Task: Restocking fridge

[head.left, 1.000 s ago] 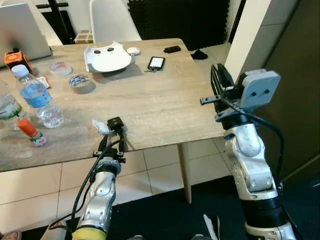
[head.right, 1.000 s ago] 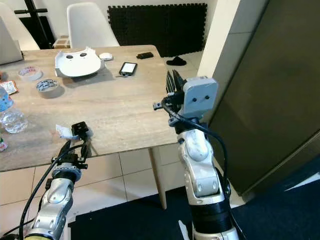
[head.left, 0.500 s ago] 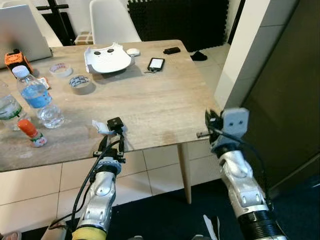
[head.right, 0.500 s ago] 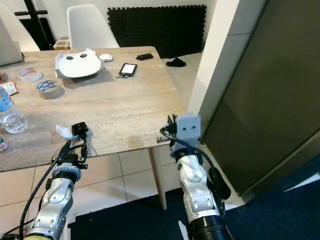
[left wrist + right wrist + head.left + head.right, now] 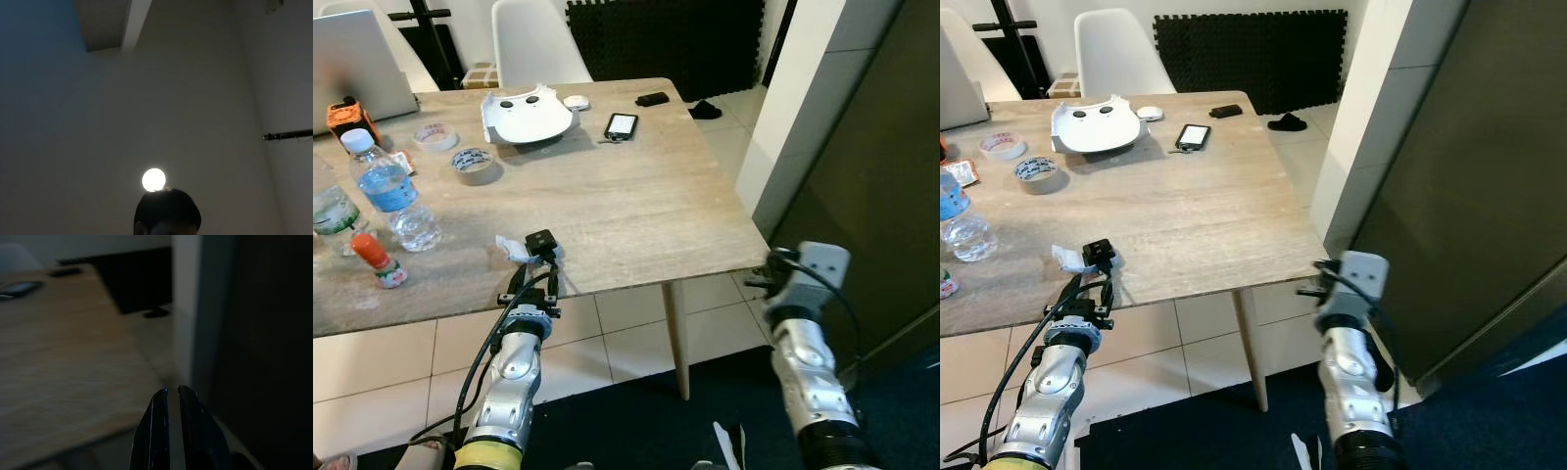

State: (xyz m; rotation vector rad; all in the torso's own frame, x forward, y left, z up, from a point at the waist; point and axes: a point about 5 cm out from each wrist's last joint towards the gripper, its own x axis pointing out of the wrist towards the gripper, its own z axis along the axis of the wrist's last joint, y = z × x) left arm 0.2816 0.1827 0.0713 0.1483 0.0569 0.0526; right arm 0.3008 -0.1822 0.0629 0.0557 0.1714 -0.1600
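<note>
Dark fridge door (image 5: 1469,176) stands just beyond the near right corner of the wooden table (image 5: 607,215); the right gripper (image 5: 172,399), fingers pressed nearly together, hangs off that corner beside the door. On the table's left edge stand two water bottles (image 5: 386,191), one cut off by the frame, and a small orange-capped bottle (image 5: 374,258), contents indistinct. Left gripper (image 5: 536,262) rests at the table's near edge; its finger state cannot be told.

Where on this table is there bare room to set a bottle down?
The table's right half is bare, from the phone down to the front edge. Crowded: the left end, with water bottles, tape rolls, and the white tray at the back.
</note>
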